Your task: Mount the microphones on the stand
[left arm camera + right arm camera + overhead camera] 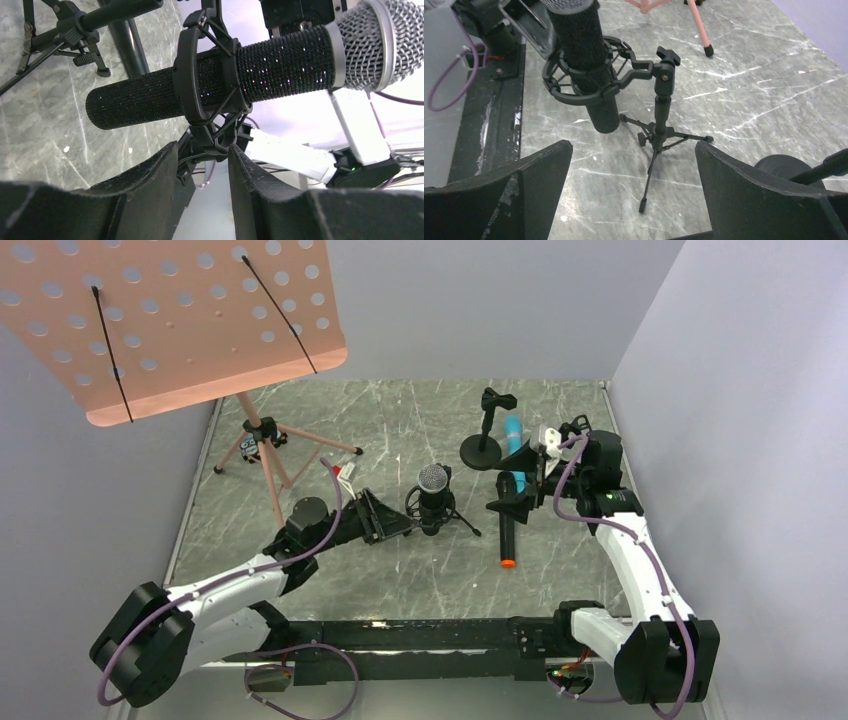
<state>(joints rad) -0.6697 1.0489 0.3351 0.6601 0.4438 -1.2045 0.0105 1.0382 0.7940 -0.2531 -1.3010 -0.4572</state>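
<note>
The black microphone with a silver mesh head (pixel 433 483) sits upright in the shock mount of a small tripod stand (pixel 456 519). It also shows in the left wrist view (pixel 280 65) and the right wrist view (pixel 584 50). My left gripper (pixel 384 516) is open and empty, its tips just left of the mount (pixel 210 90). The all-black microphone with an orange end (pixel 508 532) lies on the table. The blue microphone (pixel 512 430) lies behind it. My right gripper (pixel 517 497) is wide open and empty above the black one, which just shows at the bottom edge of its wrist view.
A round-base stand (pixel 482 448) with an empty clip stands by the blue microphone; its base shows in the right wrist view (pixel 784 170). A pink music stand (pixel 190 320) on tripod legs (pixel 265 450) fills the back left. White walls close in the sides.
</note>
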